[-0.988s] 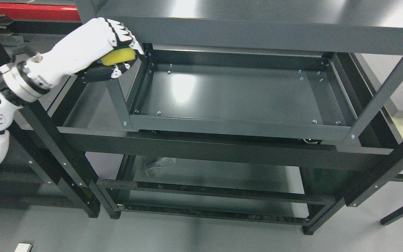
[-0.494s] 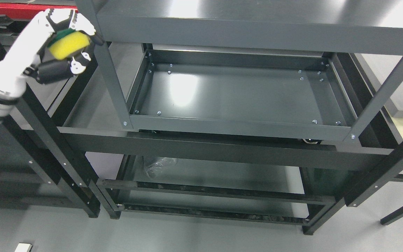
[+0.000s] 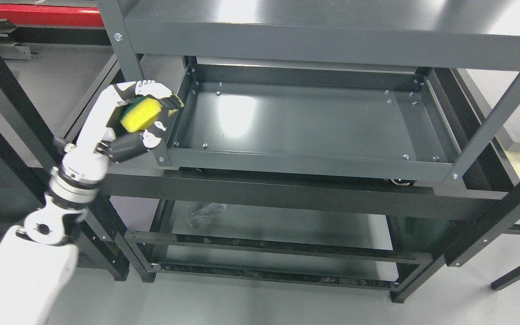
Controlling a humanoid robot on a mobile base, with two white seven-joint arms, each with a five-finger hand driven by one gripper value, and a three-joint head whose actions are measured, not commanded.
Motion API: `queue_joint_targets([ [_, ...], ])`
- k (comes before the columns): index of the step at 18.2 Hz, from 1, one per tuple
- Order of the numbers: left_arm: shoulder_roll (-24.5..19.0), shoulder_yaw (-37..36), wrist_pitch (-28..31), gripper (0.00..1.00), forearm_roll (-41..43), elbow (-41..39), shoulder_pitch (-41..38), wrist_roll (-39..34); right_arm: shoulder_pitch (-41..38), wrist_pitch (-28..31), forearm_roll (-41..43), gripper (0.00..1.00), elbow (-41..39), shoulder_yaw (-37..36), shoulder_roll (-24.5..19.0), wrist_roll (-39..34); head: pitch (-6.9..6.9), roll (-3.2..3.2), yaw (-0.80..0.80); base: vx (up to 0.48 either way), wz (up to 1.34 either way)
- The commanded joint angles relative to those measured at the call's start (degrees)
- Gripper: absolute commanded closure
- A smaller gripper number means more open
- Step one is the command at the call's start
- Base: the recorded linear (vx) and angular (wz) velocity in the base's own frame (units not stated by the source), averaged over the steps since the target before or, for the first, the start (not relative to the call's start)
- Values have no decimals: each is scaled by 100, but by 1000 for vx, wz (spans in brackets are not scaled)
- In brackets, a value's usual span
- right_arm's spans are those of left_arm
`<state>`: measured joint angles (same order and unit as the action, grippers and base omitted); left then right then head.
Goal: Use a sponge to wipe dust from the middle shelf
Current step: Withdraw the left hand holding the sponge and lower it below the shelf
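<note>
Judging by where things are sitting, the wiping is not showing as under way yet: the middle shelf is lying bare and glossy, with nothing touching its surface. The left hand is hovering just outside the shelf's left front corner, fingers curling tight around the yellow sponge, which is hanging clear of the tray.

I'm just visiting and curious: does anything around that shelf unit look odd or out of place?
Only one thing: a crumpled clear plastic bag lies on the lower shelf. The left hand holds the sponge beside the middle shelf.
</note>
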<state>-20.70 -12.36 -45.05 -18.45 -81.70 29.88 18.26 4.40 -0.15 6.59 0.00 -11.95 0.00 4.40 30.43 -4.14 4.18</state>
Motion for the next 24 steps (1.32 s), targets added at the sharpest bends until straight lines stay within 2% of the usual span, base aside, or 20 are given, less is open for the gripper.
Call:
queue_joint_targets([
  [1, 1970, 275, 5, 99, -72, 1093, -324, -129, 0, 419, 0, 0, -100, 0, 100, -27, 0, 0, 0, 0, 0],
  [3, 1970, 558, 90, 100, 78, 1384, -482, -304, 0, 419, 0, 0, -100, 0, 100, -27, 0, 0, 0, 0, 0],
  [8, 1970, 577, 1793, 100, 403, 1087, -659, -1383, 0, 419, 0, 0, -100, 0, 100, -27, 0, 0, 0, 0, 0],
  [12, 1970, -81, 3157, 98, 386, 157, -571, -2569, 0, 419, 0, 0, -100, 0, 100, -18, 0, 0, 0, 0, 0],
  [14, 1970, -520, 3782, 98, 386, -677, -606, -3649, 0, 419, 0, 0, -100, 0, 100, -27, 0, 0, 0, 0, 0],
  [15, 1970, -670, 3801, 98, 386, -942, -641, -3837, 0, 419, 0, 0, -100, 0, 100, -18, 0, 0, 0, 0, 0],
  [18, 1970, -1154, 3732, 98, 395, -1742, -1044, -3760, 0, 428, 0, 0, -100, 0, 100, -27, 0, 0, 0, 0, 0],
  [21, 1970, -1181, 3005, 99, 403, -1920, -1825, -2595, 0, 419, 0, 0, -100, 0, 100, -27, 0, 0, 0, 0, 0],
  [22, 1834, -1103, 2671, 100, 412, -1920, -2071, -2251, 0, 419, 0, 0, -100, 0, 100, -27, 0, 0, 0, 0, 0],
  [24, 1325, -762, 2274, 100, 421, -1929, -2397, -2116, 0, 419, 0, 0, -100, 0, 100, -27, 0, 0, 0, 0, 0],
])
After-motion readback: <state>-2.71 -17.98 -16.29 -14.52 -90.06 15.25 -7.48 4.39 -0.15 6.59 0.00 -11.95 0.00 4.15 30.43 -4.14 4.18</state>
